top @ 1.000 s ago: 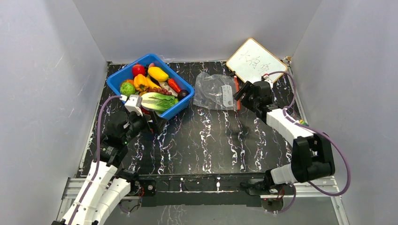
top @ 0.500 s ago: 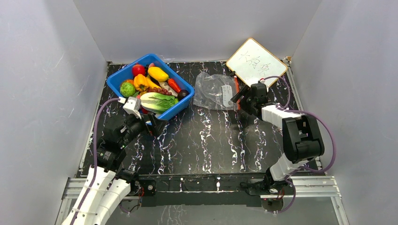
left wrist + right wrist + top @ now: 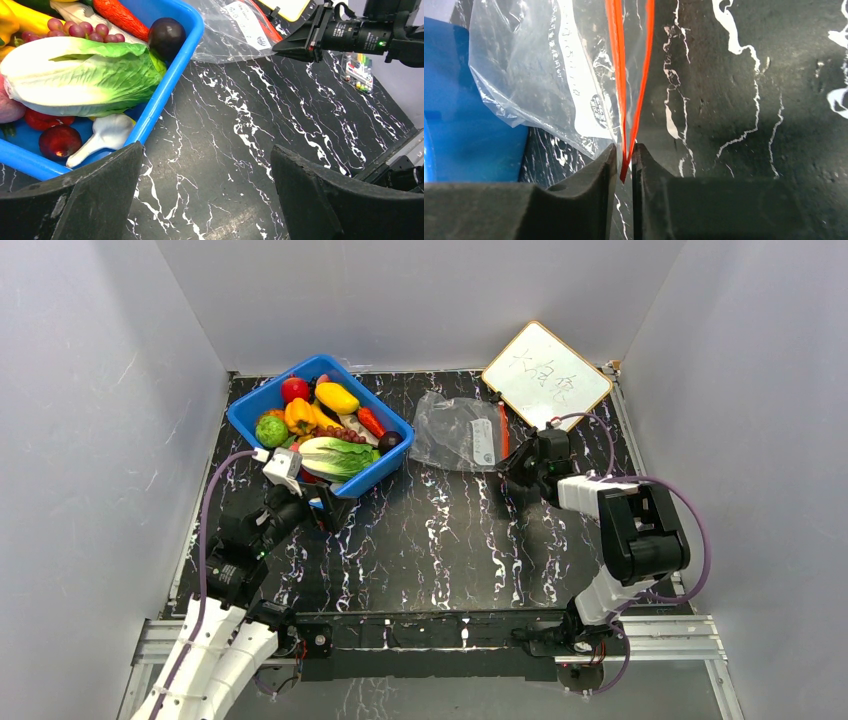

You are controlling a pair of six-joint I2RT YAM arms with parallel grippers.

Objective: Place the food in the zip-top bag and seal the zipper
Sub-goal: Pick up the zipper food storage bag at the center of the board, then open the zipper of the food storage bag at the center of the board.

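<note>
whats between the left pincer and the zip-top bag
Between the left pincer and the zip-top bag lies only bare marbled table, clearest in the left wrist view. The blue bin borders that stretch on one side.

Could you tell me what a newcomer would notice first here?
The blue bin, heaped with bright toy food, stands out at far left in the top view. Beside it lies the clear zip-top bag, the right gripper shut on the end of its red-orange zipper; the left gripper hangs open near the bin.
</note>
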